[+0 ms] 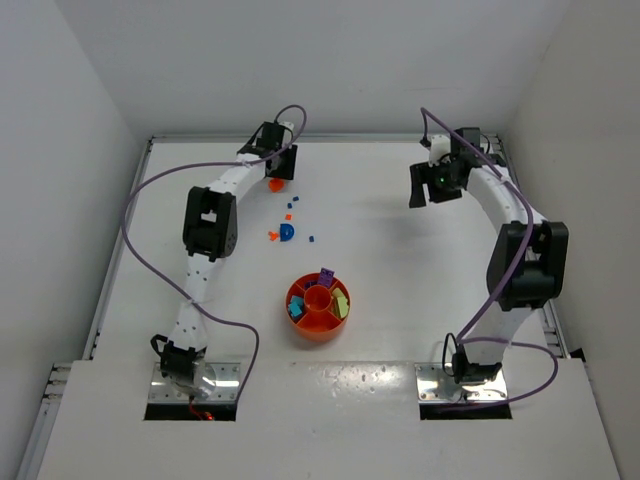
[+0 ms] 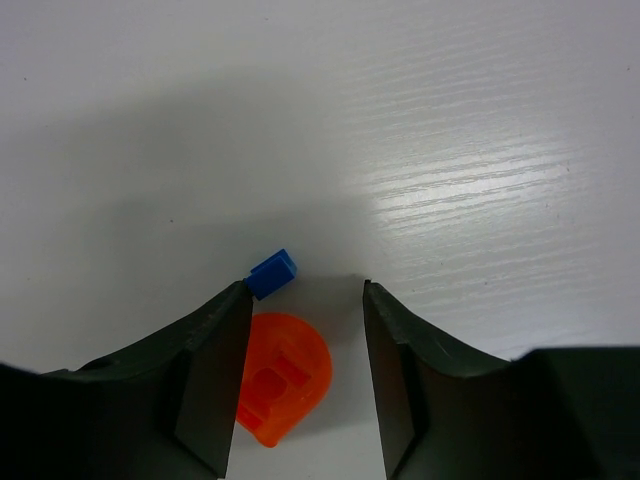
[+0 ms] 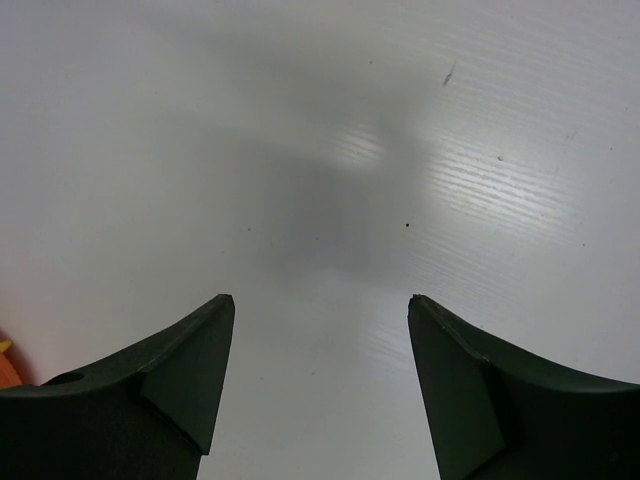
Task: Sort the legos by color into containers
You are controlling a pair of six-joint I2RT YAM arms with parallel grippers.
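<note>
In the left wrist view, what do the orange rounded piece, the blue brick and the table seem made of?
Orange rounded piece: probably moulded plastic, slightly translucent; its edges glow and a recessed detail shows. Blue brick: opaque hard plastic, by crisp edges and even colour. Table: white, semi-gloss, fine parallel lines under the glare; laminate or painted board, unclear which.

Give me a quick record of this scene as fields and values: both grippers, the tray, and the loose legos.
left gripper: open, jaws either side of orange piece, not clamped
blue brick: beside one fingertip
right gripper: open, nothing between jaws, above table
tray: purple, blue and yellow-green pieces in separate wedges
loose legos: a few orange and blue ones, between tray and left gripper
</note>
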